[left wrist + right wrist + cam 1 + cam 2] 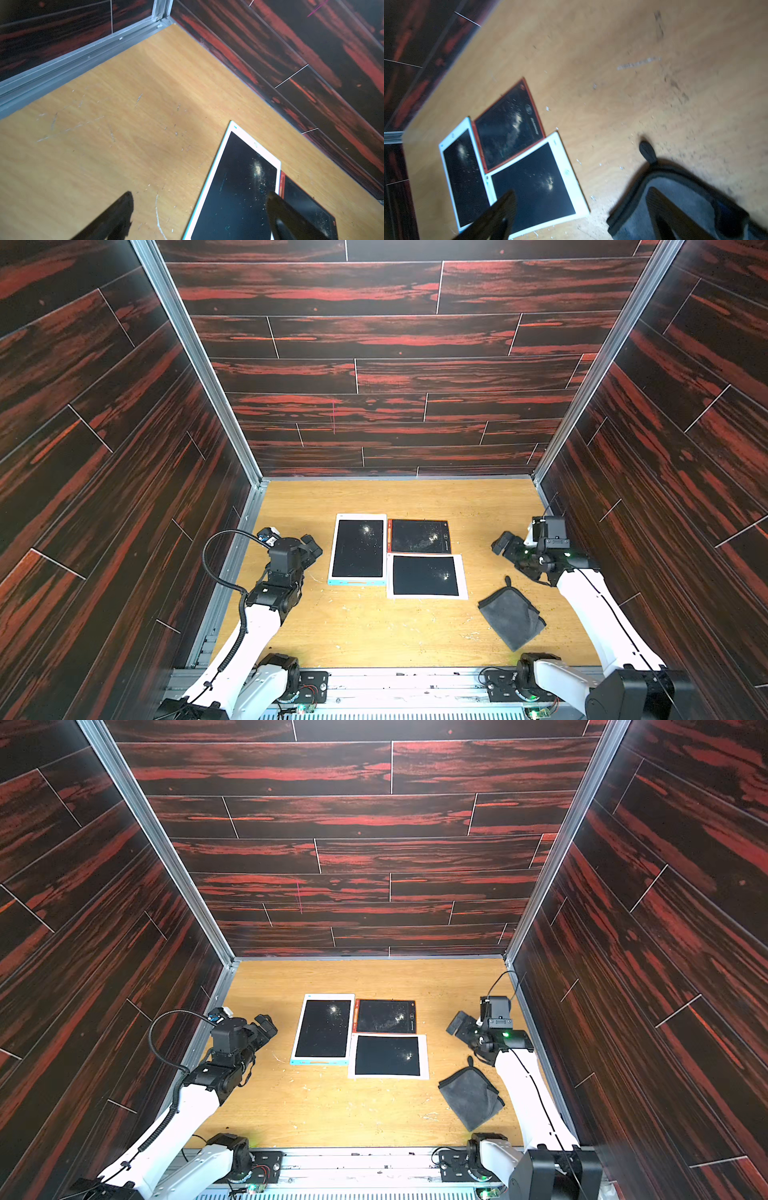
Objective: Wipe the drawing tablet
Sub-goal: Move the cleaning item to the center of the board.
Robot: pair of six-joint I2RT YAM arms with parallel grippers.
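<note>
Lying close together in the middle of the tabletop (374,630) are three drawing tablets, all with dark screens facing up. The tall white-framed tablet (358,548), edged in teal, sits nearest the left arm. Just beside it, on the far side of the group, is the red-framed tablet (419,536). The wide white-framed tablet (426,576) lies directly in front of the red one, their edges touching or nearly so. Each screen carries white specks and a pale smudge, and small white flecks dot the wood around them.

The grey cloth (512,617) lies folded on the tabletop toward the right arm, nearer the front edge than the tablets and apart from them. A small loop (508,580) sticks out at its far corner.

The left gripper (312,547) hangs just left of the tall white-framed tablet, jaws spread wide and empty. In the left wrist view one finger (291,220) shows over that tablet's screen and the other over bare wood. The right gripper (505,546) is off to the right of the tablets, beyond the cloth's far corner, also wide open and holding nothing. In the right wrist view one of its fingers (670,218) shows over the cloth, the other over the wide white-framed tablet.
</note>
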